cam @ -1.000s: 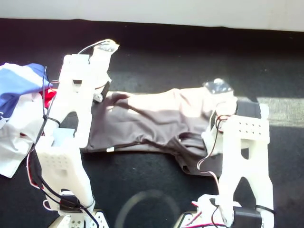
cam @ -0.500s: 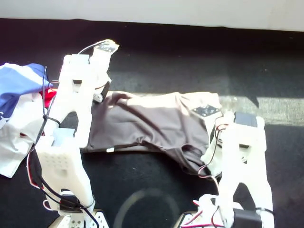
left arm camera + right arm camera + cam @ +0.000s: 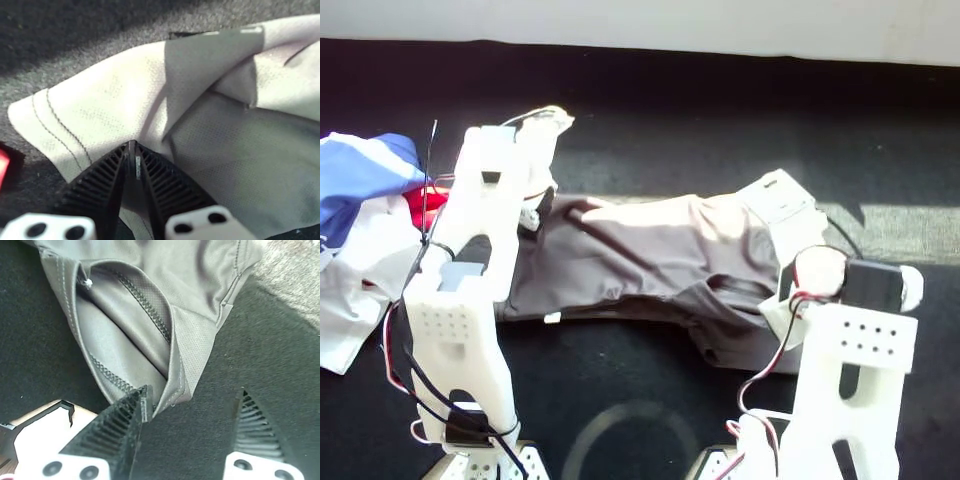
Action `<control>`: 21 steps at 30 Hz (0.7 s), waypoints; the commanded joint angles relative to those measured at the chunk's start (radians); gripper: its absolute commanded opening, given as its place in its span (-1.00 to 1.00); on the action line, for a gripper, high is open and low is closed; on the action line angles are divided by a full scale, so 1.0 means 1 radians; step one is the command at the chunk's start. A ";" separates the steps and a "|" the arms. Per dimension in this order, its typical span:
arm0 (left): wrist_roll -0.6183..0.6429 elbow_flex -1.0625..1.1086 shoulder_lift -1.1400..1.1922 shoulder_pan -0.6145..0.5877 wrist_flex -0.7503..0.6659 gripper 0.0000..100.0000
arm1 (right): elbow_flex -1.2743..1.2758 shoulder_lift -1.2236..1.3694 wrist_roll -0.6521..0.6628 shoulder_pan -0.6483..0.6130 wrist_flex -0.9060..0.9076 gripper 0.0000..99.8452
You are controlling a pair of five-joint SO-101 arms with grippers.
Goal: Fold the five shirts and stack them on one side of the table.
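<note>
Since the earlier frames the right arm has lifted off the cloth and shifted a little to the right in the high view. The near end of the grey shirt (image 3: 650, 255) has spread out further to the right than half a second ago. The left arm has barely shifted.

We see the shirt stretched across the middle of the dark table (image 3: 720, 110), running from centre left to centre right of the high view, with a fold sagging toward the lower edge.

The left gripper (image 3: 132, 150) has its jaws pressed together on the hemmed corner of the shirt. We judge this pins that end so the cloth stays taut while the other end is worked.

The right gripper (image 3: 194, 392) is spread wide and holds nothing. One jaw sits against the stitched edge of an opening in the shirt and the other stands over bare table. To us that looks like lining up for a fresh grip on this end before folding it over.

The heap of other shirts (image 3: 360, 230), blue, white and red, lies at the left edge of the high view, just beside the left arm. We take it to be kept clear of the working space.
</note>
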 commanded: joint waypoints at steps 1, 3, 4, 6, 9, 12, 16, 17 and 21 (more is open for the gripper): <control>0.005 -0.012 -0.010 0.013 0.006 -0.98 | -0.038 -0.038 0.006 0.005 0.002 -0.48; 0.005 -0.012 -0.010 0.016 0.005 -0.98 | -0.015 -0.027 0.005 0.004 0.001 -0.48; 0.005 -0.012 -0.010 0.018 0.003 -0.98 | 0.010 -0.021 0.005 0.004 -0.013 -0.48; 0.005 -0.012 -0.010 0.018 0.003 -0.98 | 0.088 -0.008 -0.038 0.002 -0.074 -0.48; 0.005 -0.012 -0.010 0.018 0.003 -0.98 | 0.254 0.012 -0.198 -0.025 -0.271 -0.48; 0.005 -0.012 -0.010 0.018 0.008 -0.98 | 0.386 0.045 -0.364 -0.101 -0.455 -0.48; 0.005 -0.012 -0.010 0.018 0.008 -0.98 | 0.406 0.113 -0.483 -0.211 -0.530 -0.48; 0.005 -0.012 -0.010 0.018 0.008 -0.98 | 0.390 0.127 -0.496 -0.229 -0.526 -0.48; 0.005 -0.012 -0.012 0.015 0.008 -0.98 | 0.302 0.150 -0.509 -0.243 -0.414 -0.48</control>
